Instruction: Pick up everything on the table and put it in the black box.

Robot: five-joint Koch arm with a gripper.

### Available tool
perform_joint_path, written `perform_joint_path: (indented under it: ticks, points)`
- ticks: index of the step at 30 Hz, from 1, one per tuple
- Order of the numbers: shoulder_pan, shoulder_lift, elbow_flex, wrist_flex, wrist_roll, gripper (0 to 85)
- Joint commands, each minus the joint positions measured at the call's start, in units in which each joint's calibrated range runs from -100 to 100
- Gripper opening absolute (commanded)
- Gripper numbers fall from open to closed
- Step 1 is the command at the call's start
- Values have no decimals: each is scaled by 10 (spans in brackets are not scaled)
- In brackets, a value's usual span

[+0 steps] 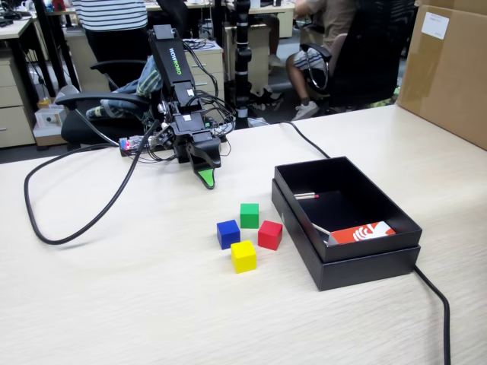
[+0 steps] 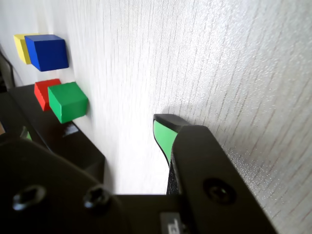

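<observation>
Four small cubes sit together on the beige table (image 1: pixel 114 296): green (image 1: pixel 249 215), blue (image 1: pixel 227 233), red (image 1: pixel 269 235) and yellow (image 1: pixel 243 256). The black box (image 1: pixel 358 265) stands just right of them. My gripper (image 1: pixel 205 178) hangs tip-down over the table, behind and left of the cubes, holding nothing. In the wrist view, which lies on its side, my gripper (image 2: pixel 93 133) shows one green-padded finger (image 2: pixel 162 136) at the right and only a sliver of the other at the far left, with bare table between. Green (image 2: pixel 68 101), blue (image 2: pixel 47 52), red (image 2: pixel 43 91) and yellow (image 2: pixel 20 47) cubes lie ahead.
Inside the box lie an orange-red card (image 1: pixel 364 232) and a thin red-tipped stick (image 1: pixel 306 195). A black cable (image 1: pixel 53 220) loops over the table's left part, and another (image 1: pixel 434 296) runs past the box. A big brown carton (image 1: pixel 449 68) stands at the back right.
</observation>
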Motion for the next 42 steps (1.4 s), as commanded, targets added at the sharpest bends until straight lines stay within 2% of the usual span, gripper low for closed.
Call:
perform_joint_path:
  ticks: [1,33,42]
  points:
    - [1,0,-19,-17,-2,500]
    - [-1,1,-12,-18,-4,480]
    - [-7,19,160,-182,0,475]
